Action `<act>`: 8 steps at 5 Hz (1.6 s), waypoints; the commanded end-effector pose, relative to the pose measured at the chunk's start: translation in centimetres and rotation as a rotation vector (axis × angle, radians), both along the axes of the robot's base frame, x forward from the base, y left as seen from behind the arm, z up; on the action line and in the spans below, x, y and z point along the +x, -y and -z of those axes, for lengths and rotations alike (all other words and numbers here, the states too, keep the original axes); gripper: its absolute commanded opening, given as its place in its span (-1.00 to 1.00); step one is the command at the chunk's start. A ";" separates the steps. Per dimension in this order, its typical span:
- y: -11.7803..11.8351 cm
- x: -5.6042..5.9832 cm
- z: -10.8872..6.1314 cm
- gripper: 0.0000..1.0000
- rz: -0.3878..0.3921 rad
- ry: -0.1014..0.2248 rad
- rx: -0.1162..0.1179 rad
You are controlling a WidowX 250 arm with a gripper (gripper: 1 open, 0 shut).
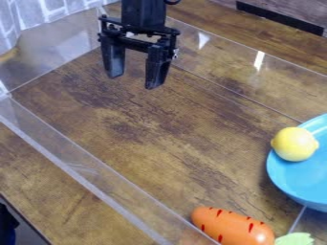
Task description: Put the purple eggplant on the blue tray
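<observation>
Camera view: tool (136,75) spread, empty, over bare wood surface (141,124); no eggplant visible, so find it before heading to the blue tray (301,180) holding a lemon (294,144).

We see a table (153,124) of dark wood — streaked grain, worn in paler patches, with a sheen that catches window glare toward the far edge. Clear plastic walls (76,158) ring it, glossy and see-through. The gripper (137,69) looks like matt black plastic or metal; we cannot tell which. The blue tray (301,172) is smooth and faintly shiny. On it, the yellow fruit (294,144) has a smooth, soft-gloss skin — the orange carrot (232,227) looks like shiny plastic.
</observation>
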State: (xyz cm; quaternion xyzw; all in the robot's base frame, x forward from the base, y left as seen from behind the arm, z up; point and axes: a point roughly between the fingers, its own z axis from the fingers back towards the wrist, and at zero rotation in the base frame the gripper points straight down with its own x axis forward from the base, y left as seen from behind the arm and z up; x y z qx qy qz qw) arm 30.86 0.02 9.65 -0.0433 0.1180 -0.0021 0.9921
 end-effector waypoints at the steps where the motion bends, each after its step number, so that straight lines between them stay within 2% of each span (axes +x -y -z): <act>1: 0.6 0.3 -1.1 1.00 0.013 0.046 -0.002; 5: 1.1 0.5 0.1 1.00 0.010 0.030 -0.007; 8: 1.4 0.8 0.9 1.00 0.015 0.024 0.004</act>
